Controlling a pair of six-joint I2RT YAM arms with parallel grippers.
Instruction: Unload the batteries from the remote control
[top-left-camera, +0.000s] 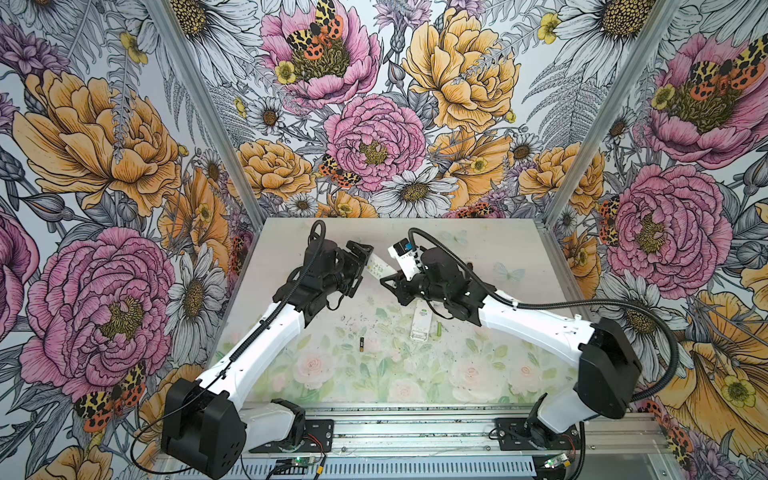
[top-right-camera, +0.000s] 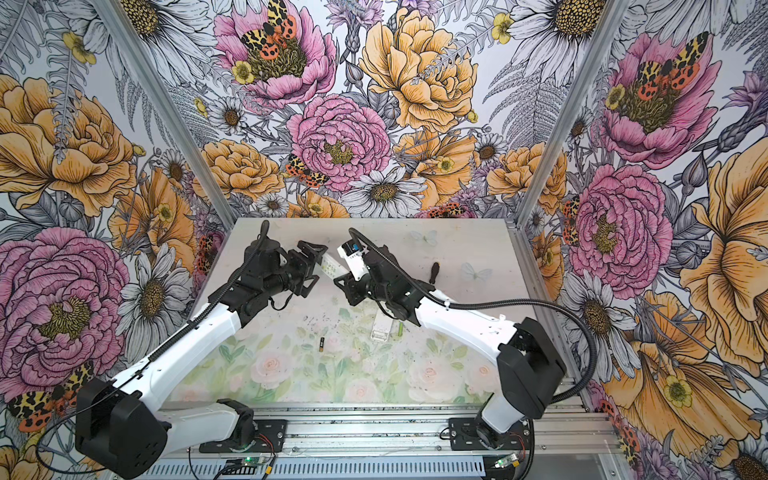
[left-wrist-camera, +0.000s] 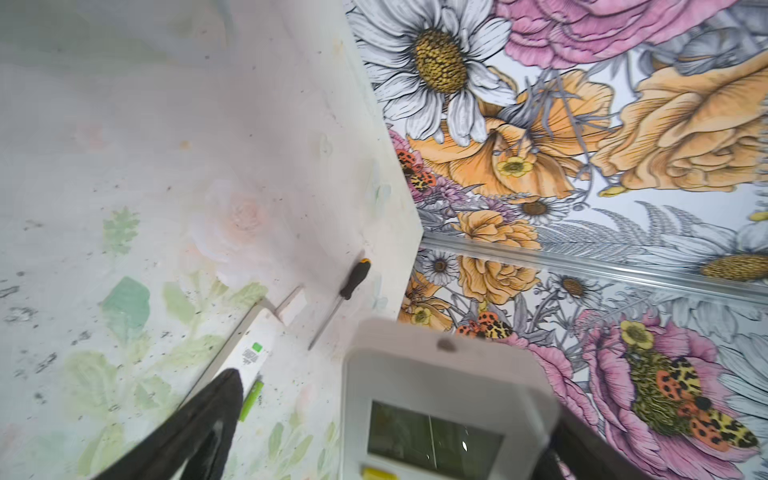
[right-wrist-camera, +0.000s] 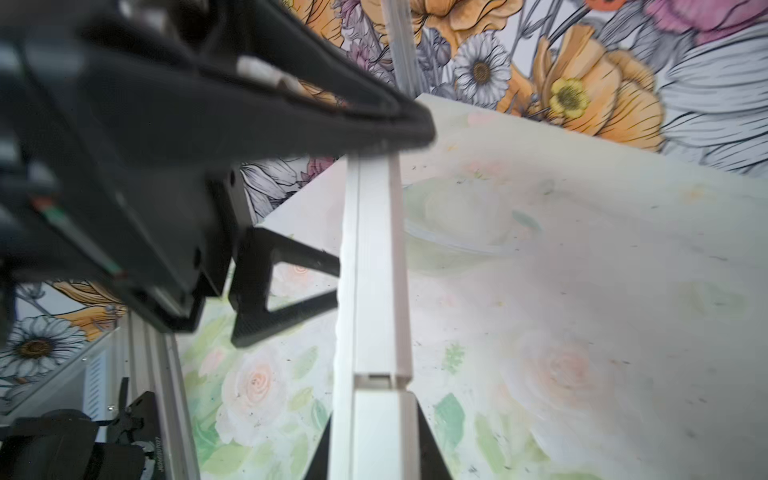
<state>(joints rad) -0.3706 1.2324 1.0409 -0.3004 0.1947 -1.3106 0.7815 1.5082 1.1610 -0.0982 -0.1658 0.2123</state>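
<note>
White remote control (top-left-camera: 378, 266) hangs above the worktop (top-left-camera: 324, 374), clamped by the right end effector (top-left-camera: 390, 277), the left end effector (top-left-camera: 366, 266) spread wide around its other end, while a black battery (top-left-camera: 361, 344) and a lime-green battery (top-left-camera: 439, 330) lie on the worktop.

Remote (left-wrist-camera: 440, 399): cut off by the left wrist view's edge just past its screen; edge-on in the right wrist view; its back is turned from every camera.
My left pincer (left-wrist-camera: 399, 415): fingers (left-wrist-camera: 199, 428) blurred and cut off by the frame.
My right pincer (right-wrist-camera: 376, 440): only two dark slivers at the frame's edge; tips hard to make out in both top views.
Green battery (left-wrist-camera: 251, 401): partly behind my left finger.
White case (top-left-camera: 419, 326): far end under my right arm; label unreadable.
Screwdriver (top-right-camera: 434, 272): shaft hidden behind my right arm.
Black battery (top-left-camera: 361, 345): markings too small.
</note>
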